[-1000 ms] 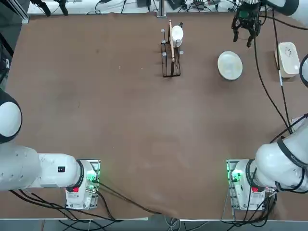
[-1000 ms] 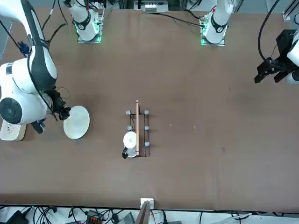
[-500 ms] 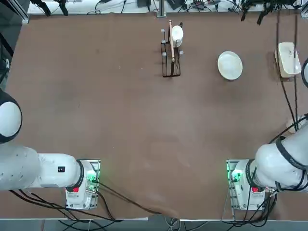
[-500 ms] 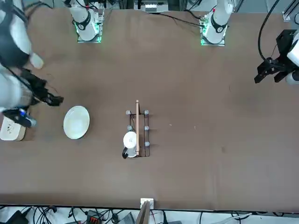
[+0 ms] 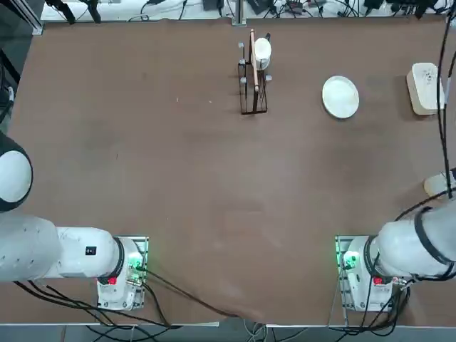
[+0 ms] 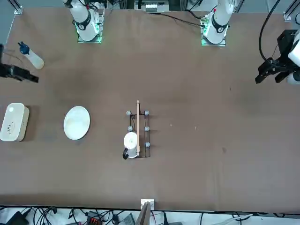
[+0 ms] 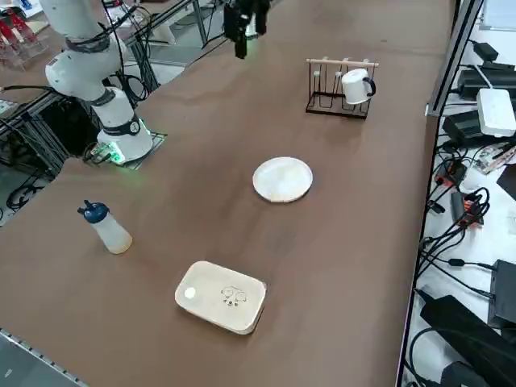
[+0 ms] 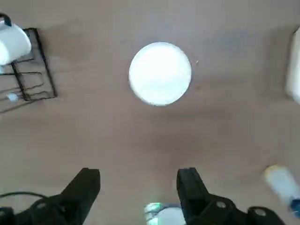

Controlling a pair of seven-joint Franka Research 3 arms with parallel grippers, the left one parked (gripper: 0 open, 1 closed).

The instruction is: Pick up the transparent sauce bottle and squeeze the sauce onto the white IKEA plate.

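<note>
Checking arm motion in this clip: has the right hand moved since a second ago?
Yes. In the front view the open right hand has left the small round white plate and now sits at the picture's left edge, by the cloudy blue-tipped squeeze bottle.

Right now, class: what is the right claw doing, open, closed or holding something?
Right claw: open, holding nothing, high above the table, over bare tabletop short of the white plate.

glossy white plate (image 7: pixel 282 178), matt brown table (image 7: pixel 339 242)
</note>
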